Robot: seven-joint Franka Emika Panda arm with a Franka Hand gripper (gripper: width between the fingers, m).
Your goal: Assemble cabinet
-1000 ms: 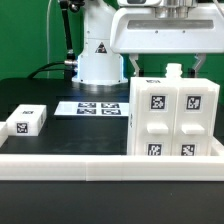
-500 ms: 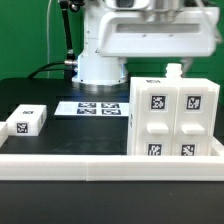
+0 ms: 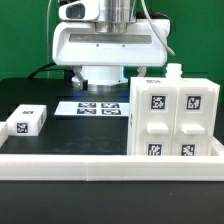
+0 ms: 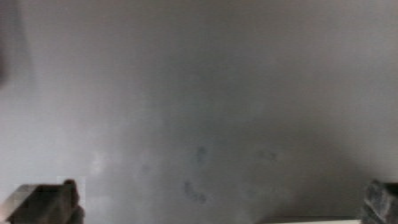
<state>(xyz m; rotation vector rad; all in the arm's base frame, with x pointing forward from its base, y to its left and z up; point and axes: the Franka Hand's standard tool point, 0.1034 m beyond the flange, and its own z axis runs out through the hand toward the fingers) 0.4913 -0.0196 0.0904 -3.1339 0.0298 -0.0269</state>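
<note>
The cabinet point(image 3: 175, 120) is a large white box at the exterior view's right, upright, with two tall tagged drawer fronts facing the camera. My gripper point(image 3: 108, 70) hangs on its wide white hand over the back middle of the table, to the left of the cabinet and apart from it. In the wrist view the gripper point(image 4: 217, 205) is open: one dark fingertip point(image 4: 45, 205) shows at each far edge. Only a blurred grey surface lies between them. It holds nothing.
A small white tagged block point(image 3: 27, 120) lies at the exterior view's left. The marker board point(image 3: 100, 107) lies flat in the middle, in front of the arm's white base point(image 3: 100, 72). A low white wall point(image 3: 100, 160) runs along the table's front.
The hand has moved from above the cabinet toward the exterior view's left and come lower, now over the table's back middle. The cabinet and block have not moved.
</note>
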